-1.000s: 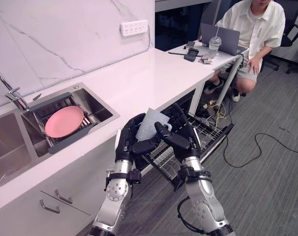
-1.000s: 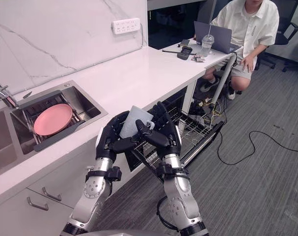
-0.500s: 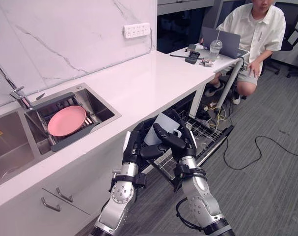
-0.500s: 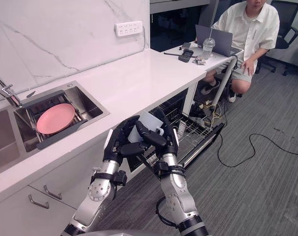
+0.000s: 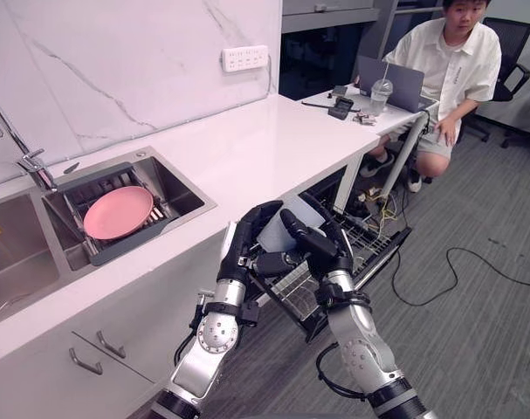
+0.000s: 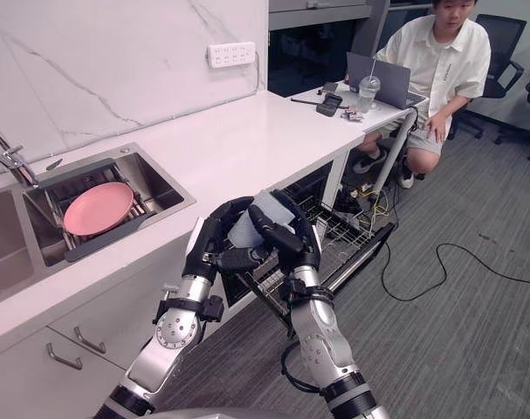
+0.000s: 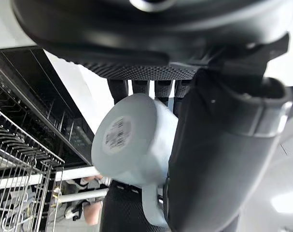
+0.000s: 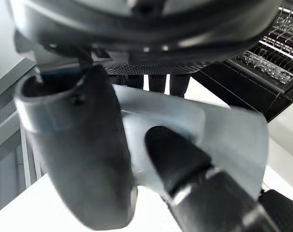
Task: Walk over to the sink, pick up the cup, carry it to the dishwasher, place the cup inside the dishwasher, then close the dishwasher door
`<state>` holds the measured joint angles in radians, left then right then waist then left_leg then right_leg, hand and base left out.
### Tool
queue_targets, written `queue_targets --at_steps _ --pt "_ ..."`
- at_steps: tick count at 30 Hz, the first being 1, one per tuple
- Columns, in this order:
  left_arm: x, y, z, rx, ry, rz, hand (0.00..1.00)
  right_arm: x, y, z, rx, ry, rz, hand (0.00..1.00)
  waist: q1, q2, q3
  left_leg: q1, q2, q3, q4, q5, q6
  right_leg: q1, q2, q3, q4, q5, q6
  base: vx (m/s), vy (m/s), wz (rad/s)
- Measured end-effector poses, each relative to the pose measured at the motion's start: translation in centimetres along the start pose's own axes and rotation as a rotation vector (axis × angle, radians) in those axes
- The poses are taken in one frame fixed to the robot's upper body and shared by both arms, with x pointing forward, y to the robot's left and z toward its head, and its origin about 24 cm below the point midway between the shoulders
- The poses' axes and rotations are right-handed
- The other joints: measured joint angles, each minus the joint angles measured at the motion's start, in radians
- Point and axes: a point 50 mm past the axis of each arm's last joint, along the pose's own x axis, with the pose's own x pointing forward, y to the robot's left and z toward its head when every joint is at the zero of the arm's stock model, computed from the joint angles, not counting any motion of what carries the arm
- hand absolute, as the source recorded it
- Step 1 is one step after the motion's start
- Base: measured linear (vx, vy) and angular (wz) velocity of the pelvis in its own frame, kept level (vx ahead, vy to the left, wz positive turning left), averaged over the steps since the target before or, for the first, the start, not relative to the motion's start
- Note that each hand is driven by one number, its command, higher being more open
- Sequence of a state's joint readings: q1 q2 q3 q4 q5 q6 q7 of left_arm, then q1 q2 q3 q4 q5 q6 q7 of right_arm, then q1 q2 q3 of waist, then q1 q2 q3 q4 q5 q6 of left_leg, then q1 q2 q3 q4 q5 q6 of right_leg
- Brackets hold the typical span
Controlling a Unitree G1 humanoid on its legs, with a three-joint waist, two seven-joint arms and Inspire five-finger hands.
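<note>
A pale blue-white cup (image 5: 280, 230) with a handle hangs in the air, clasped between both hands just off the counter's front edge. My left hand (image 5: 244, 246) curls round its left side, and in the left wrist view the cup's base (image 7: 121, 137) shows between fingers and thumb. My right hand (image 5: 324, 246) wraps the other side, its thumb lying across the cup (image 8: 228, 140). Below and to the right, the dishwasher (image 5: 375, 248) stands open with its wire rack pulled out over the lowered door.
A sink (image 5: 179, 194) in the white counter holds a pink plate (image 5: 118, 212) on a drainer. A person (image 5: 452, 65) sits at a desk at the back right with a laptop (image 5: 391, 80). Grey floor spreads to the right.
The camera has shifted a little. Both hands still hold the cup and have drifted slightly right, toward the open dishwasher rack.
</note>
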<state>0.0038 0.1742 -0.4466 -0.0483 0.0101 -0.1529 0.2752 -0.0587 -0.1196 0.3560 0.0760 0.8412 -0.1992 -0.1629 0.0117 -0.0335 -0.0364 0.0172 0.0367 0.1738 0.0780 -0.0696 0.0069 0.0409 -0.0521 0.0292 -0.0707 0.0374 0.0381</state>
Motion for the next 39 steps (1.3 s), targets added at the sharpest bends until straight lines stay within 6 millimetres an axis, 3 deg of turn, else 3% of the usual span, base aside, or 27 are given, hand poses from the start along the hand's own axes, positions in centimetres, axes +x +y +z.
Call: queue_targets --at_steps 2,3,24,32,39 --pt "0.2 0.1 0.2 0.018 -0.012 -0.004 0.3 0.1 0.1 0.2 -0.001 -0.008 0.006 0.3 -0.002 -0.004 0.003 0.0 0.0 0.003 0.0 0.0 0.0 -0.001 0.0 0.002 -0.001 0.001 0.0 -0.02 -0.005 -0.03" --pt "0.3 0.1 0.3 0.023 -0.018 -0.006 0.9 0.2 0.1 0.3 -0.004 -0.013 0.011 0.3 -0.002 -0.006 0.004 0.0 0.0 0.003 0.0 0.0 0.0 0.0 0.0 0.003 -0.001 0.002 0.0 0.0 0.0 0.0" --pt "0.5 0.0 3.1 -0.029 -0.14 0.056 0.9 1.0 1.9 3.2 -0.003 -0.186 0.076 0.3 0.002 -0.005 0.037 0.004 -0.002 0.006 0.0 -0.001 0.0 -0.001 -0.001 0.004 0.005 0.001 0.002 0.0 0.0 0.0" --pt "-0.2 0.8 3.0 -0.055 -0.136 0.102 0.9 0.7 1.0 6.1 -0.111 -0.329 0.019 0.3 0.001 0.015 0.053 0.011 -0.003 0.005 -0.001 -0.001 0.0 0.0 -0.002 0.001 0.018 -0.006 0.006 0.0 0.0 0.0" --pt "-0.8 3.6 2.2 -0.033 -0.102 0.222 0.9 -0.6 -1.1 7.9 -0.176 -0.419 -0.081 0.3 0.0 0.02 0.056 0.01 -0.003 0.003 -0.002 -0.001 0.0 -0.001 -0.002 -0.002 0.017 -0.007 0.007 0.0 0.0 0.0"
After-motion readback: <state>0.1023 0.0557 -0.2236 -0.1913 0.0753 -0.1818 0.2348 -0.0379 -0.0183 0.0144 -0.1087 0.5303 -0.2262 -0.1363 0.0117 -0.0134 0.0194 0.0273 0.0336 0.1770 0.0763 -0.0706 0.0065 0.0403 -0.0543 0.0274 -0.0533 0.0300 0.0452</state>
